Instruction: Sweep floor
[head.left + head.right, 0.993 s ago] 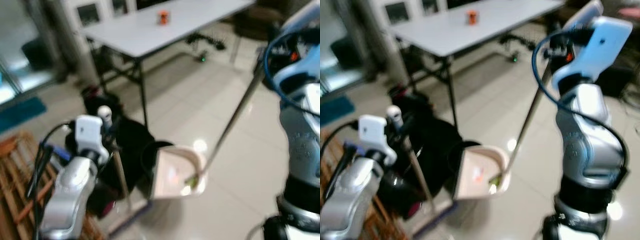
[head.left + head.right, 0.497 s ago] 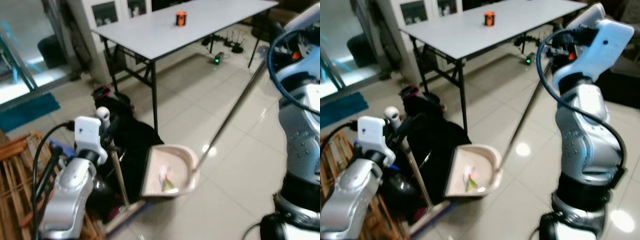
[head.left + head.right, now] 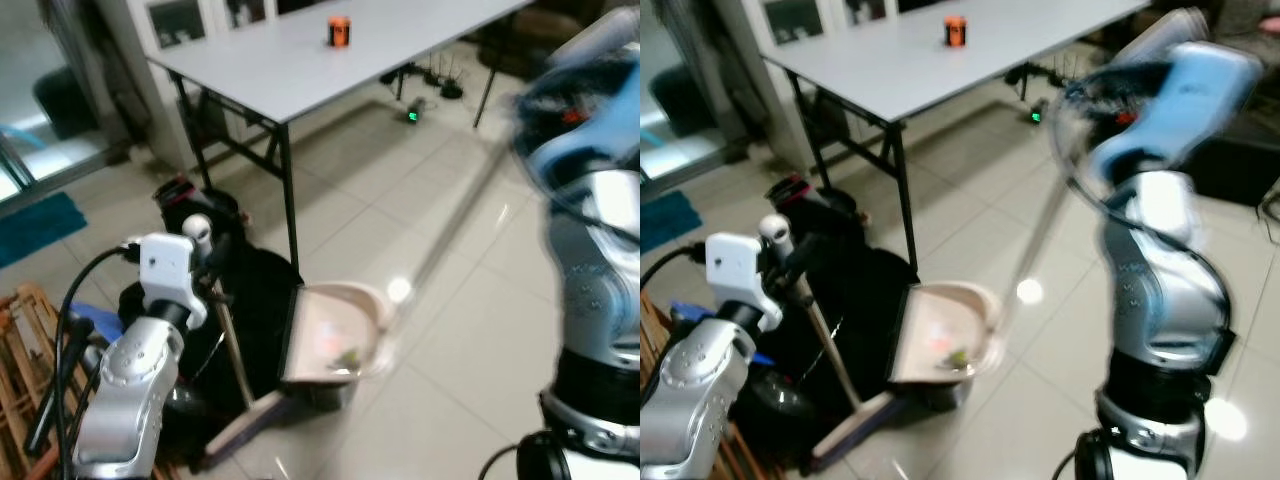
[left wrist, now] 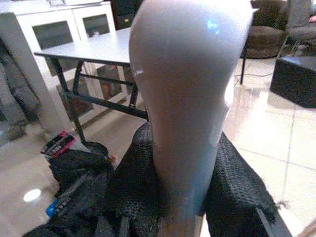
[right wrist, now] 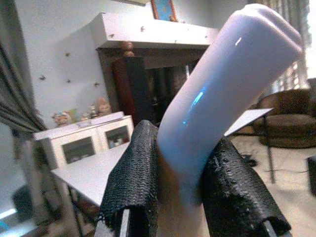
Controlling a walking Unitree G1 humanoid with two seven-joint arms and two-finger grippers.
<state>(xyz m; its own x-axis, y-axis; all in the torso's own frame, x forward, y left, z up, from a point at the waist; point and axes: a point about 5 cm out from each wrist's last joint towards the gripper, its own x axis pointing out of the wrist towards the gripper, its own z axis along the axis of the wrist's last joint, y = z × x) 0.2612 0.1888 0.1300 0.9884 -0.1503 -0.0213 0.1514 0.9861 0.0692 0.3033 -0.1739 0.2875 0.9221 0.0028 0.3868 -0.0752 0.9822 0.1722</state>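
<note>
Looking down through the head camera, you have a beige plastic dustpan (image 3: 335, 335) held above the pale tiled floor, just right of a heap of black bags (image 3: 240, 290) near the leg of the long white folding table (image 3: 300, 60). Small scraps lie inside the pan. Its thin metal handle (image 3: 1035, 230) rises far and right toward your right arm, blurred with motion. On the left, a wooden broom stick (image 3: 228, 335) slants down from your left arm to a flat broom head (image 3: 855, 425) resting on the floor at the pan's near side. A small orange cup (image 3: 339, 30) stands far back on the table.

From the left wrist camera, the left gripper (image 4: 185, 192) has its mesh-covered black fingers (image 4: 133, 182) clamped against both sides of a glossy white moulded broom grip (image 4: 187, 89). Expect this grip to be smooth and slippery, so hold it squarely; the stick itself looks stiff and light.

From the right wrist camera, the right gripper (image 5: 180, 190) is closed the same way round a glossy white curved grip (image 5: 222, 84), which I judge to be the dustpan handle's top end. That long handle gives plenty of leverage, so a light pan will swing easily and could tip its scraps out; keep it low and level.
</note>
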